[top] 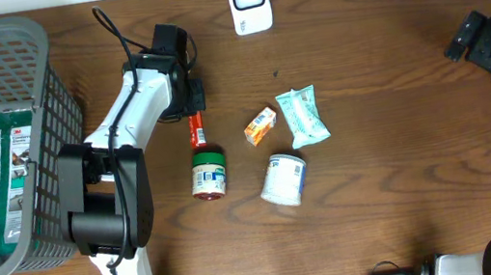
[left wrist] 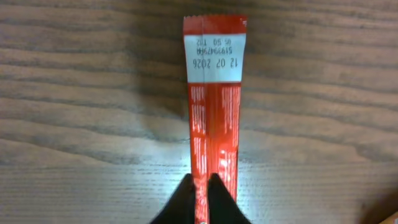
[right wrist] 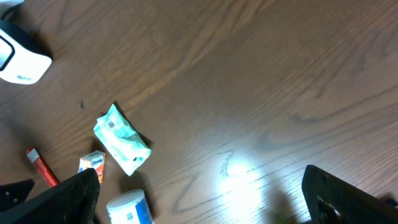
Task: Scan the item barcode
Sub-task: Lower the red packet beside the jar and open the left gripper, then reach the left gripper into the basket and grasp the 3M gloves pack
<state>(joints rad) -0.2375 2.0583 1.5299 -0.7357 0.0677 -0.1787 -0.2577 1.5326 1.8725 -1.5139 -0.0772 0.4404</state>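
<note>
Ok, left gripper [left wrist: 200,184] is shut above the near end of the red stick [left wrist: 214,93], bottom centre of the left wrist view. Stick lies flat on the table [left wrist: 74,124], date-code end toward the top of the frame. Can't make out a barcode on this face.

Handling guess: light, floppy foil sachet, thin and slick, so it will likely droop or slip from a tip pinch. Better hold is further in, across the width, clear of print.

Overhead: stick is left of centre, jar [top: 208,173] just below it. Carton [top: 260,126], pouch [top: 303,116] and tub [top: 283,180] are right of that. Scanner [top: 248,1] is top centre, well apart. Right gripper [right wrist: 199,186] is far right, jaws wide, empty.
</note>
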